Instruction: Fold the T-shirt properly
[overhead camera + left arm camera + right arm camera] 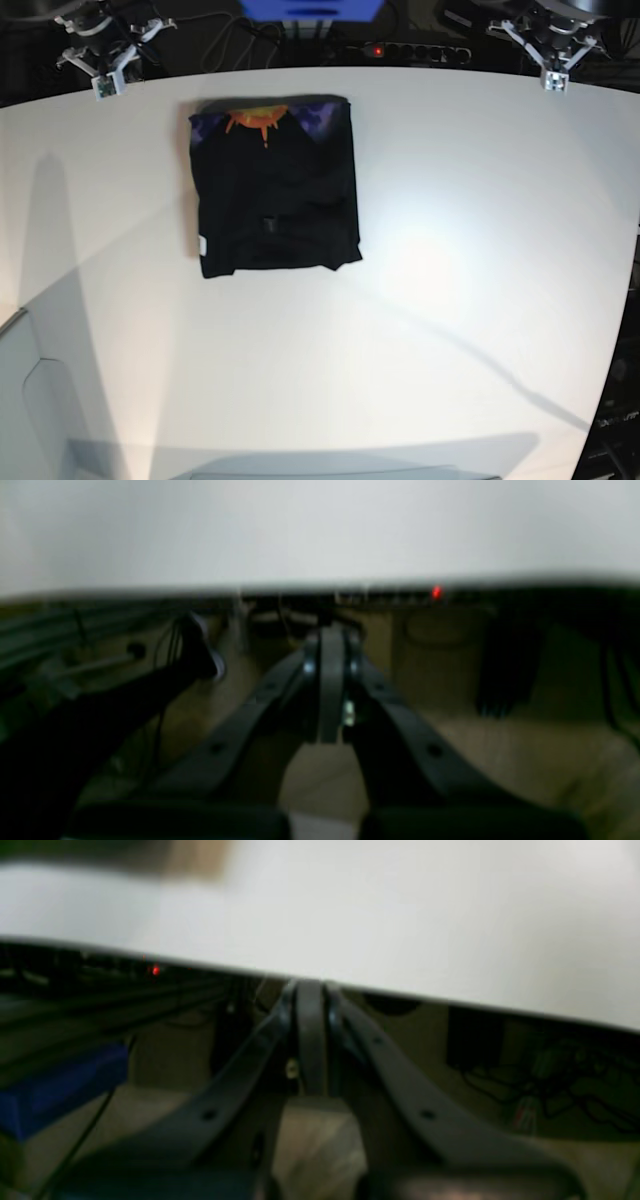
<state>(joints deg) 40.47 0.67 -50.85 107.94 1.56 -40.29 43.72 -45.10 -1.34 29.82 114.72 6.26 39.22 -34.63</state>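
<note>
Base view showed the white table from above, and near its middle-left lay the T-shirt, folded into a compact black rectangle. Its long axis ran from 6 o'clock to 12 o'clock, with the collar end pointing to 12 o'clock, toward the far edge of the table. The orange-and-purple print sat on that far end, and a small white tag showed at the 8 o'clock corner of the fold. The cloth lay flat, and no arm touched it.

Farther away, at the back edge of the table, both arms were drawn back and stood well apart from the shirt. The right gripper was at about 11 o'clock from the shirt, beyond the table corner. The left gripper was at about 2 o'clock, also beyond the far edge.

In the left wrist view, which was blurred, the left gripper pointed at the table edge and its fingers were pressed together with nothing between them. In the right wrist view, also blurred, the right gripper looked the same: fingers together, holding nothing, with the tips near the white table edge. Behind both, dark cables lay on the floor.
</note>
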